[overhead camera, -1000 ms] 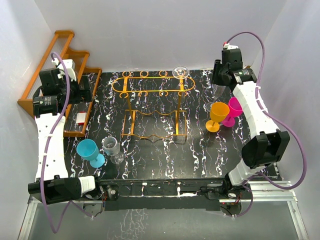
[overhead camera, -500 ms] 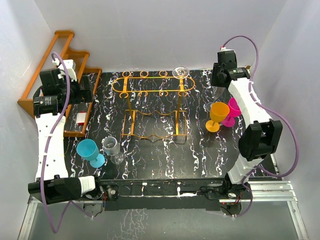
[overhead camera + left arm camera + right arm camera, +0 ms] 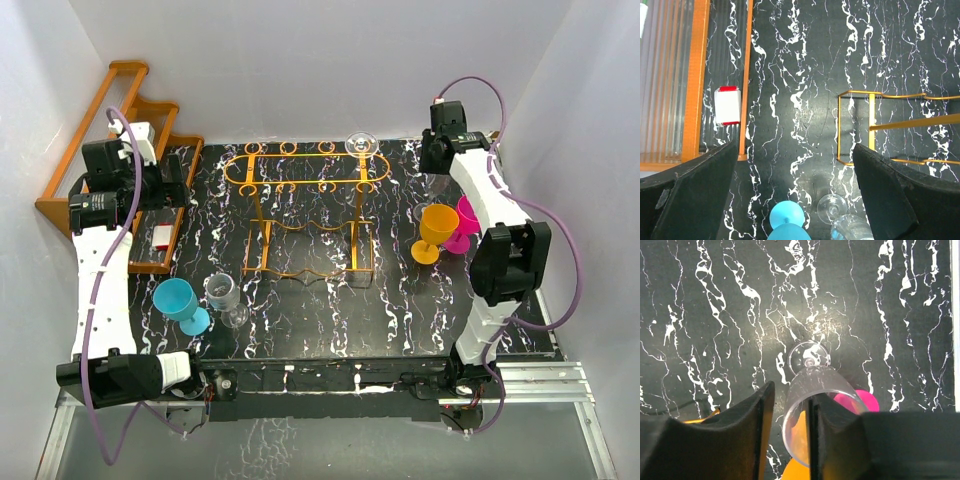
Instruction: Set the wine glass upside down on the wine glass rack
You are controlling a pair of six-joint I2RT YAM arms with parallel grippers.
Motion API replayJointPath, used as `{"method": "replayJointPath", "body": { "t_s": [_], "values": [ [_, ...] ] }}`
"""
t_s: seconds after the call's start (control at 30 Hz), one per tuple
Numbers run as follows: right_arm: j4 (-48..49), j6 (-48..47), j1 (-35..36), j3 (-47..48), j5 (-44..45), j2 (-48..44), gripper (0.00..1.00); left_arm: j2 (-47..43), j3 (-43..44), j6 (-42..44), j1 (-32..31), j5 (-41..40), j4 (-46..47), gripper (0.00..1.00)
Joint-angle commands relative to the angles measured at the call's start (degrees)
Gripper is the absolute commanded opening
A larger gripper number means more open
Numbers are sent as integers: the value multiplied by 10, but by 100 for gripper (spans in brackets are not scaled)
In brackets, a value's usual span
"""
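Your right gripper (image 3: 791, 392) has its fingers drawn narrow on the bowl of a clear wine glass (image 3: 812, 382), gripping near the rim. The glass is tilted, its foot pointing down at the black marbled table (image 3: 715, 315). Whether the foot touches the surface cannot be told. Gripper and glass sit over the table's far right corner, well apart from the wine glass rack (image 3: 305, 215).

Just toward the near edge from that gripper stand an orange goblet (image 3: 436, 230) and a magenta goblet (image 3: 466, 220), side by side along the right edge. Both show as colour through the held glass in the right wrist view.

Your left gripper (image 3: 795, 147) holds nothing. Its fingers are spread wide above the left side of the table, with the rack's near left leg frame and a small white-and-red box (image 3: 727, 106) visible below them. The box lies at the table's left edge, against the foot of the brown wooden stepped rack (image 3: 130, 110) in the far left corner.

The orange-gold wire rack stands mid-table toward the far edge. A second clear glass (image 3: 361, 143) hangs upside down at its far right end, foot on top. Near the left of the near edge, a blue goblet (image 3: 180, 303) stands just beside a third clear glass (image 3: 225, 292).
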Motion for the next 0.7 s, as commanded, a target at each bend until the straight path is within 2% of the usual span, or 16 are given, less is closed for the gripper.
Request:
{"method": "replayJointPath", "body": {
  "t_s": [0.0,0.03,0.23,0.43,0.67],
  "values": [
    [-10,-6,-1,31,-12,12,16,0,-15,-2,3,15,6,97],
    [-15,-6,-2,35,-12,14,9,0,-16,-2,3,16,5,97],
    [-10,3,-1,51,-3,-40,8,7,9,-5,3,22,2,97],
    [104,25,-2,5,-1,-202,8,18,75,-22,3,49,19,97],
    [219,43,-5,-91,-47,-311,8,26,127,-51,3,96,30,97]
  ]
}}
